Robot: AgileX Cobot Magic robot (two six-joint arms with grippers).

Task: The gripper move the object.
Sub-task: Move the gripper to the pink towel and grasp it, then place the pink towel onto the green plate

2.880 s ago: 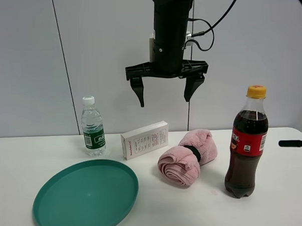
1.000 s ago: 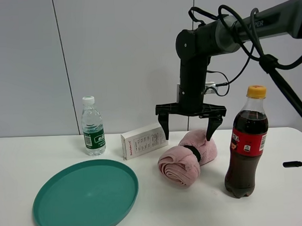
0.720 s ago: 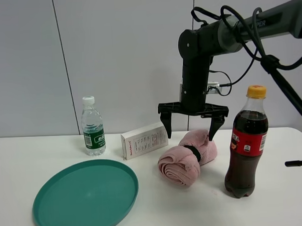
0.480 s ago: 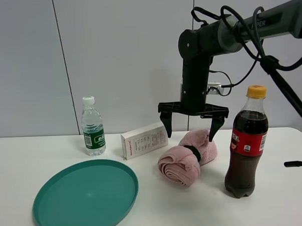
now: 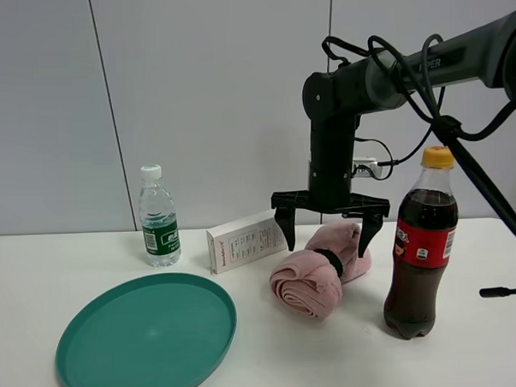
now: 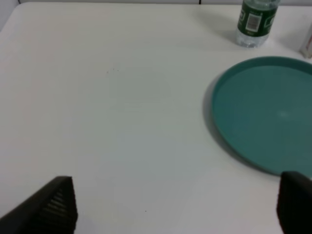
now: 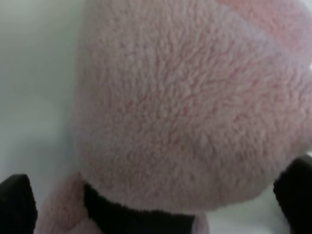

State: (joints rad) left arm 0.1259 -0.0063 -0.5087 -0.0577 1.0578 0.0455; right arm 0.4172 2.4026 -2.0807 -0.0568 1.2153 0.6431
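The pink rolled towel [image 5: 320, 272] with a black band at its middle lies on the white table, between the white box and the cola bottle. My right gripper [image 5: 328, 235], a black claw on a dark arm, hangs straight down over the towel's far end, open, its prongs on either side of that end. The right wrist view is filled by the towel's pink fleece [image 7: 195, 107], with the black band [image 7: 136, 217] and two black fingertips [image 7: 17, 204] at the edges. My left gripper [image 6: 175, 207] is open over bare table; only its two tips show.
A green plate [image 5: 146, 335] lies at the front left and also shows in the left wrist view [image 6: 268, 112]. A small water bottle [image 5: 159, 217] stands behind it. A white box [image 5: 247, 239] stands left of the towel. A cola bottle [image 5: 420, 246] stands close to its right.
My right gripper has come down from high above the table to the towel's far end, its prongs now around it. The towel has not moved.
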